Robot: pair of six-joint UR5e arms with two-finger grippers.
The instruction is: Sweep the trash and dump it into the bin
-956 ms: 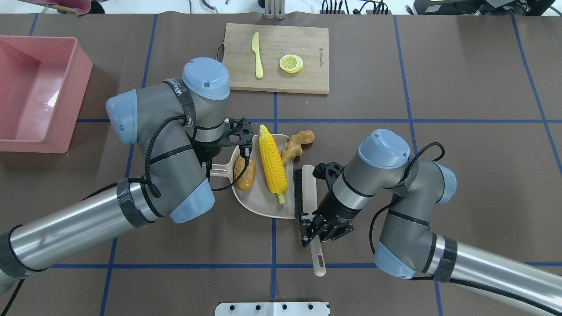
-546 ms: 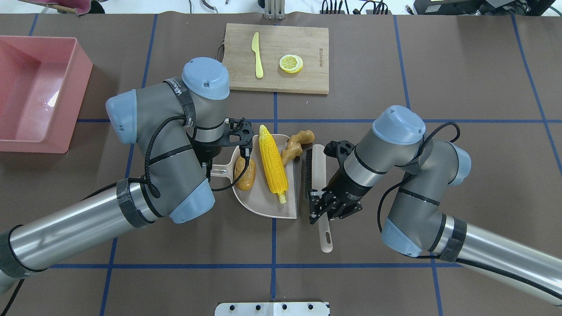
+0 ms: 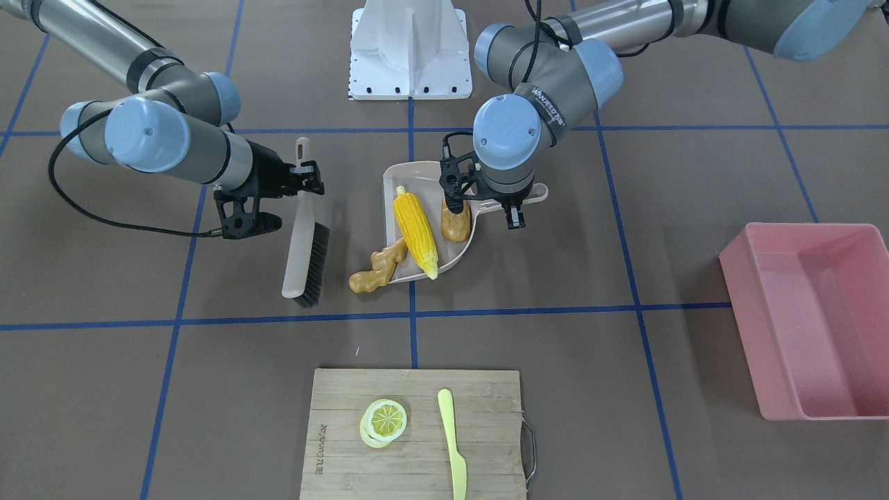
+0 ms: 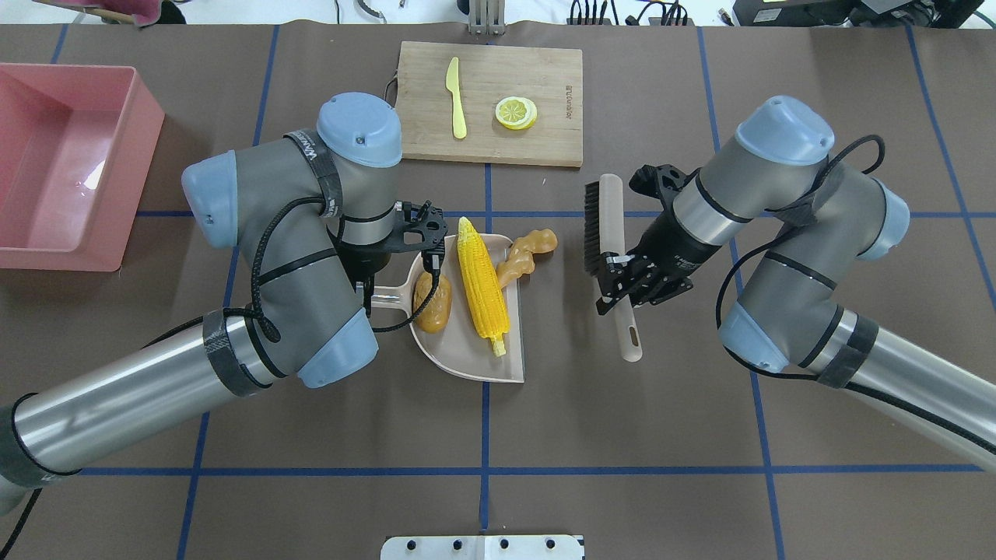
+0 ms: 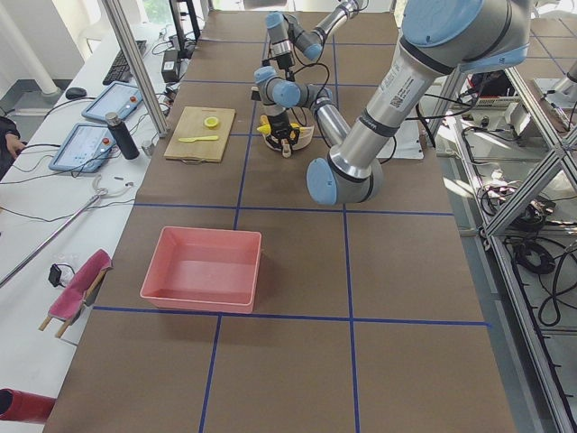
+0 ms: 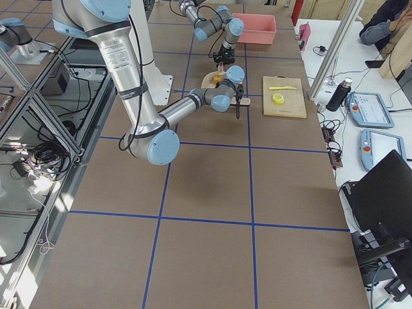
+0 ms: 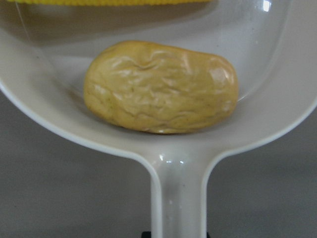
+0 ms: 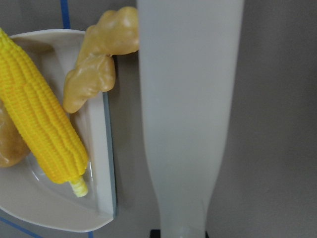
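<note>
The beige dustpan [image 4: 467, 354] lies at the table's middle. The yellow corn cob [image 4: 482, 288] and the brown potato [image 4: 433, 301] lie in it. The tan ginger root [image 4: 526, 252] straddles the far corner of its mouth. My left gripper [image 3: 510, 205] is shut on the dustpan's handle [image 7: 178, 198], and the potato [image 7: 161, 87] lies just ahead of it. My right gripper [image 4: 622, 280] is shut on the handle of a brush [image 4: 603, 222], which it holds right of the pan, apart from the ginger. The pink bin [image 4: 70, 167] stands empty at the far left.
A wooden cutting board [image 4: 537, 74] at the far middle carries a pale yellow knife [image 4: 457, 97] and lemon slices [image 4: 516, 113]. The robot's base plate [image 4: 482, 547] is at the near edge. Blue tape lines cross the brown table.
My right gripper has carried the brush from the pan's mouth a short way off to the right. The left arm and dustpan shifted only slightly; the three foods stay put.
</note>
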